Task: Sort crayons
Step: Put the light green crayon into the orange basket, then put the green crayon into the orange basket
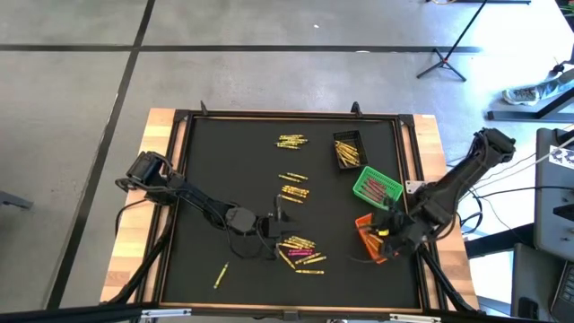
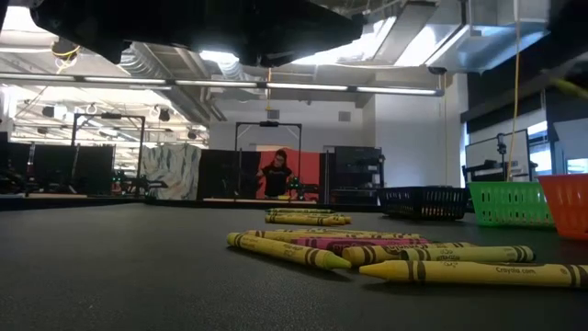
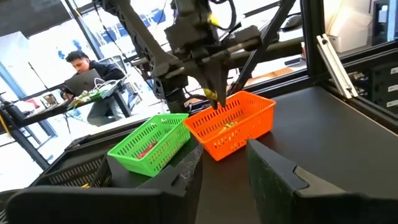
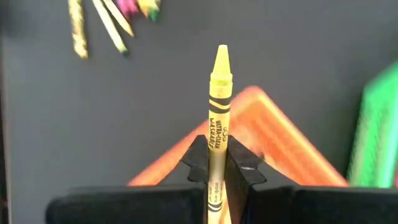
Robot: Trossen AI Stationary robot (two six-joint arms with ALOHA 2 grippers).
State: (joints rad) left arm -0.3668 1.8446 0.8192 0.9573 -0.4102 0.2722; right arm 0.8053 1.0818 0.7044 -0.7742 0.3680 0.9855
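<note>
Pinching one yellow crayon (image 4: 216,124): right hand (image 4: 216,177) | left hand (image 3: 221,171) spread | bins: three

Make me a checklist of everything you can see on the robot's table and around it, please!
Surface: black mat in a wooden-edged frame.
Job's things: crayons, mostly yellow with some pink, in loose groups; biggest pile near the front; one stray crayon alone. Black bin, green bin and orange bin stand in a row on the right.
Clutter: nothing seen.
Grippers: right gripper shut on a yellow crayon over the orange bin; left gripper open beside the biggest pile.
Cables: dark cables run off the table's front left.
Surroundings: a person at a laptop beyond the table; a light stand on the floor.
</note>
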